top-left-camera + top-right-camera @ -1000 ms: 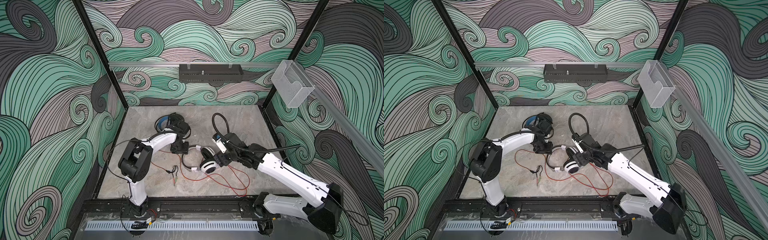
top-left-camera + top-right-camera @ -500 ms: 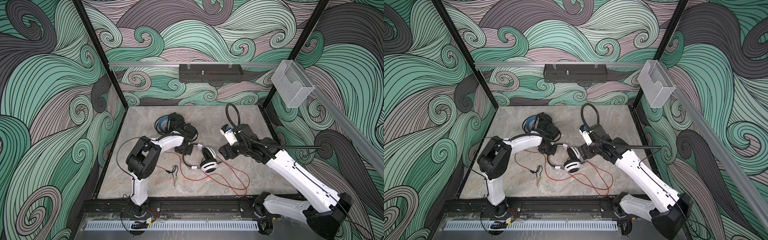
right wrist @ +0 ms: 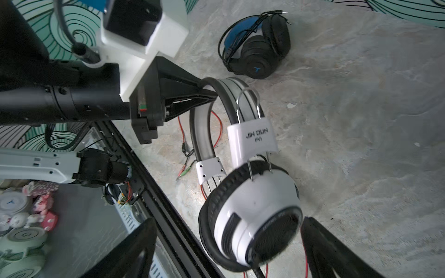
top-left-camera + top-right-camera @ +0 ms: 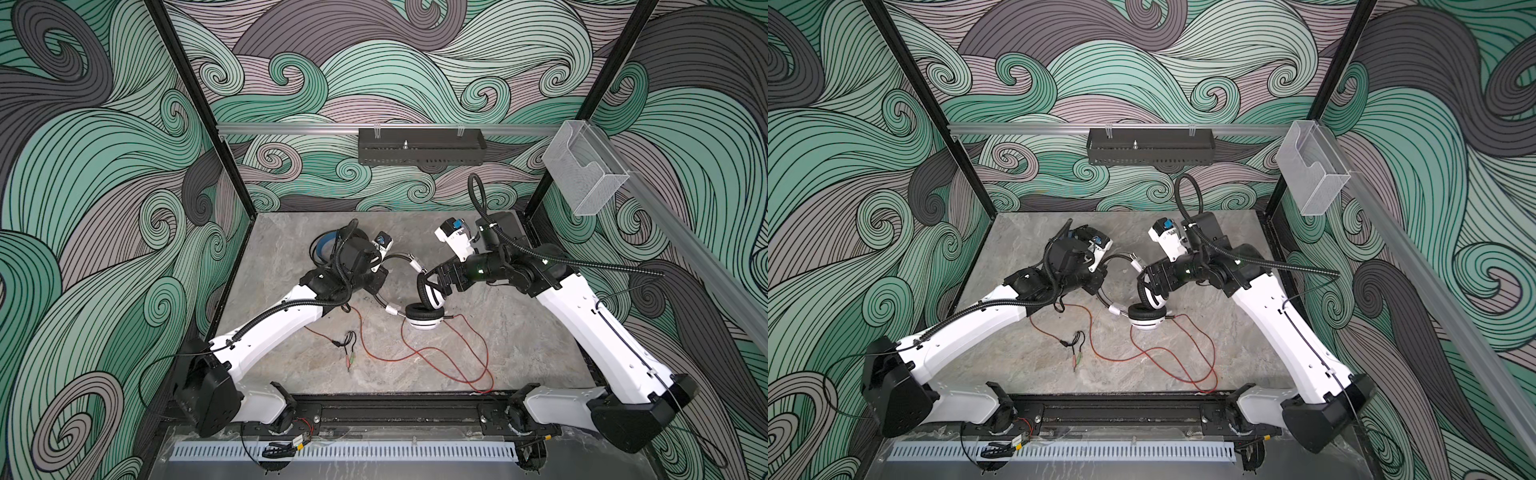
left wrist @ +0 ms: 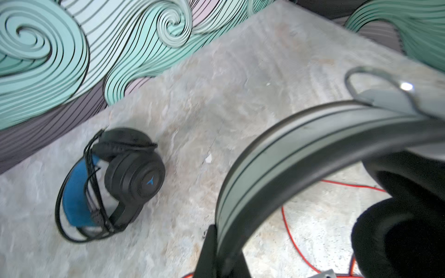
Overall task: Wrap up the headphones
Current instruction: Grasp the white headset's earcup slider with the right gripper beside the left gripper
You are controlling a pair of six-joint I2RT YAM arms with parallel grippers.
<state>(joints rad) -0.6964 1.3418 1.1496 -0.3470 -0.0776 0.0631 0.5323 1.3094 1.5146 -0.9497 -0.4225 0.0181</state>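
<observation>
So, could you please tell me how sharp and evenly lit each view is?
Both top views: crisp, evenly lit, soft shadows on the grey stone-look tabletop. Left wrist view: smeared throughout, the white over-ear headset with black cushions looms out of focus, and the black headset with blue headband lining is soft. Right wrist view: the white headset's printed slider is sharp; its near earcup blurs.

Grey stone-look table [image 4: 532, 340]. Holds a black headset [image 4: 323, 248] at the back left. Holds a red cable [image 4: 386, 360] in loose loops across the front, right up to the front edge. Small plugs [image 4: 348, 353] near the front left. White headset [image 4: 424, 319] in the middle, one ear cup down, maybe touching.
</observation>
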